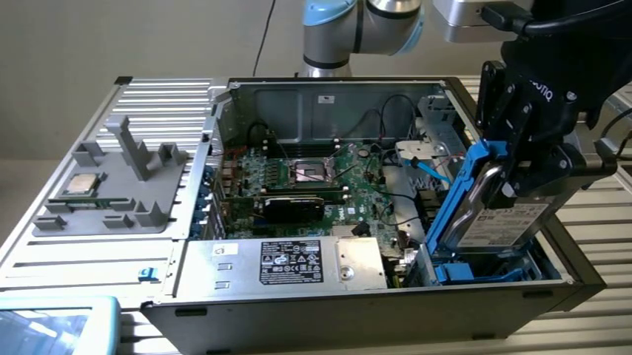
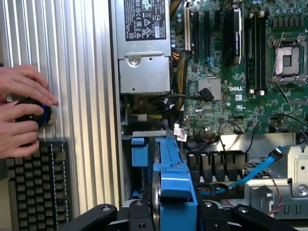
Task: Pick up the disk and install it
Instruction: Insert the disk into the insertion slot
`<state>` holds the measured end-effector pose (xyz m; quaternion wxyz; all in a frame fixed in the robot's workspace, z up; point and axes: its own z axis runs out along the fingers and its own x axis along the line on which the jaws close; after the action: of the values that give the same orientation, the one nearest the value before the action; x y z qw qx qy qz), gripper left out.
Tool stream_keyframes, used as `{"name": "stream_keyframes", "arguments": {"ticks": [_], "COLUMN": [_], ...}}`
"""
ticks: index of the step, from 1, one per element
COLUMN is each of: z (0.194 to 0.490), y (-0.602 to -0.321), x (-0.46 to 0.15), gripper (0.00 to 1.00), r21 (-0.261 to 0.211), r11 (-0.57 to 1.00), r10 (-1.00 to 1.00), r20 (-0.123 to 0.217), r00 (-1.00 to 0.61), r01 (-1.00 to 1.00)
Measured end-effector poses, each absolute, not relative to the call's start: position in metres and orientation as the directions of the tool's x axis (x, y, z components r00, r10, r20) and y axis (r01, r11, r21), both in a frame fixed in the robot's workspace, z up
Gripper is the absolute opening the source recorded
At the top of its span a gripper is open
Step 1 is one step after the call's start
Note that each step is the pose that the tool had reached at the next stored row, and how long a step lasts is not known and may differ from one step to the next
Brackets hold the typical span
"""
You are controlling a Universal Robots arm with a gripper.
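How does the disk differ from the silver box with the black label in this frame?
The disk stands on edge, tilted, gripped by the tool; the silver box lies flat in the case. The disk has a blue bracket and white label; the silver box a black label. Both are rectangular silver metal.

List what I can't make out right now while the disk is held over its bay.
- Exterior view: the disk's upper part, covered by the jaws; its label print is too small to read.
- Wrist view: the bay slot beneath the disk, hidden by its blue bracket.
- Wrist view: the round dark object under a person's hands, mostly covered by fingers.
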<state>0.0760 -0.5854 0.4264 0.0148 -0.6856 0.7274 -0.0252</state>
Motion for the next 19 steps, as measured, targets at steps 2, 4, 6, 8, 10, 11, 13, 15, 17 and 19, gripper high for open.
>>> {"name": "stream_keyframes", "arguments": {"ticks": [2, 4, 6, 8, 10, 11, 13, 15, 17, 19], "z": [0.4264, 0.4275, 0.4282, 0.4285, 0.4286, 0.4286, 0.4286, 0.4286, 0.4286, 0.4286], "y": [-0.5854, -0.5854, -0.5854, -0.5854, -0.5854, -0.5854, -0.5854, -0.5854, -0.5854, -0.5854], "x": [0.076, 0.0759, 0.0754, 0.0746, 0.0734, 0.0728, 0.0721, 0.0722, 0.072, 0.0718], "gripper": [0.37, 0.37, 0.37, 0.37, 0.37, 0.37, 0.37, 0.37, 0.37, 0.37], "r21": [-0.057, -0.059, -0.061, -0.064, -0.068, -0.069, -0.073, -0.073, -0.073, -0.073], "r11": [0.057, 0.054, 0.052, 0.05, 0.047, 0.046, 0.044, 0.044, 0.044, 0.043], "r10": [-0.998, -0.998, -0.999, -0.999, -0.999, -0.999, -0.999, -0.999, -0.999, -0.999], "r20": [0.013, 0.013, 0.013, 0.013, 0.013, 0.013, 0.012, 0.012, 0.012, 0.012], "r00": [-0.058, -0.055, -0.053, -0.05, -0.048, -0.047, -0.045, -0.045, -0.045, -0.044], "r01": [-0.997, -0.997, -0.997, -0.997, -0.997, -0.997, -0.996, -0.996, -0.996, -0.996]}}
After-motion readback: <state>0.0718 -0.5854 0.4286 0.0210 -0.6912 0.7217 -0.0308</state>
